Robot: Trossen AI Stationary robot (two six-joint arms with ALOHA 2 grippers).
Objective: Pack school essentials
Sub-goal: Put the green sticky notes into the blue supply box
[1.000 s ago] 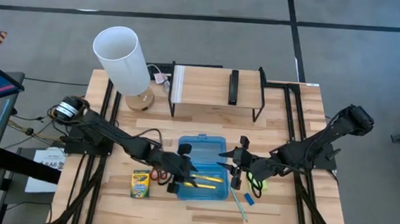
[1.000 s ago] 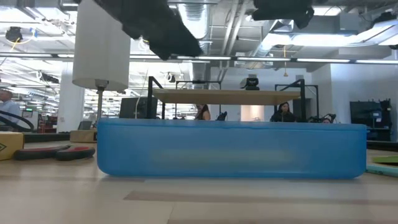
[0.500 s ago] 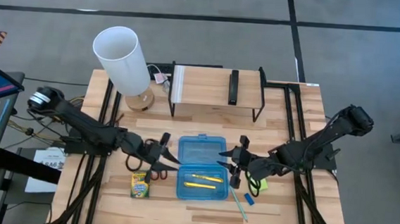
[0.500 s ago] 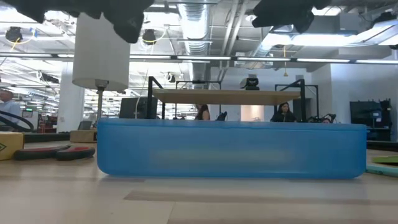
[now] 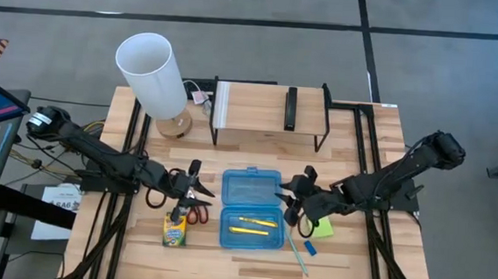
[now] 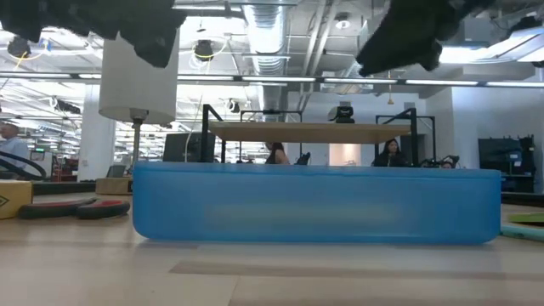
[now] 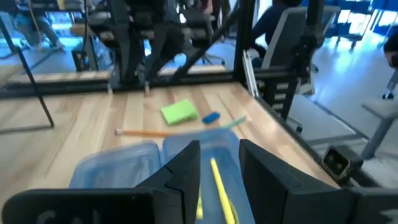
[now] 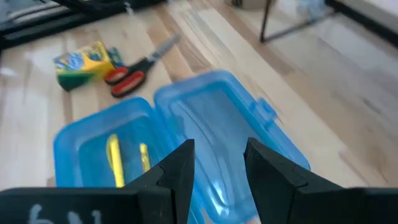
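Two yellow markers (image 5: 252, 225) flat inside case; crayon box (image 5: 175, 230), red-handled scissors (image 5: 193, 213) beside it.

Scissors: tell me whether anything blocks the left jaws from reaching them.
Nothing visible does. The left gripper hangs open right above the scissors, with only air between; the crayon box lies beside them, not on top.

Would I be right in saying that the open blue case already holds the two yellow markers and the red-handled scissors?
Not quite: only the yellow markers lie in the blue case. The red-handled scissors are on the table left of it, beside the crayon box, as the high view shows.
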